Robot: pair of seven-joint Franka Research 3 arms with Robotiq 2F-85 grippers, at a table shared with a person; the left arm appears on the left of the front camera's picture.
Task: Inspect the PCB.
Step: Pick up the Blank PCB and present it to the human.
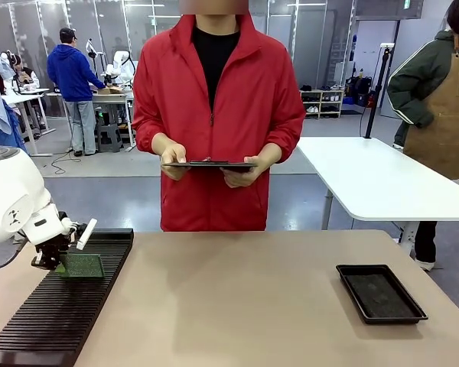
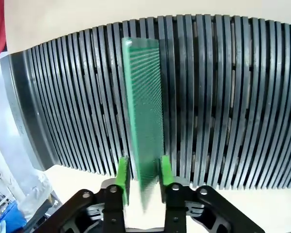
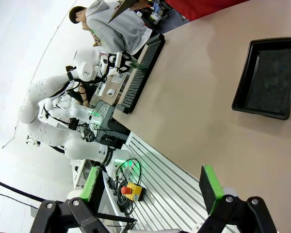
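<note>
Tabletop [image 1: 245, 306] in pale brown is carrying a black slotted rack [image 1: 53, 321] at the robot's left and a shallow black tray [image 1: 381, 293] at its right.
Over the rack's far end the left gripper [image 2: 143, 177] is pinching the PCB [image 2: 145, 111] by its near end between green pads; whether the board is touching the ribs is unclear. The right gripper [image 3: 149, 189] is hanging above the tabletop, fingers spread wide. A person [image 1: 218, 115] in red is standing across, holding a dark tablet [image 1: 209, 164], with grey workshop floor and a white table [image 1: 382, 183] behind.
</note>
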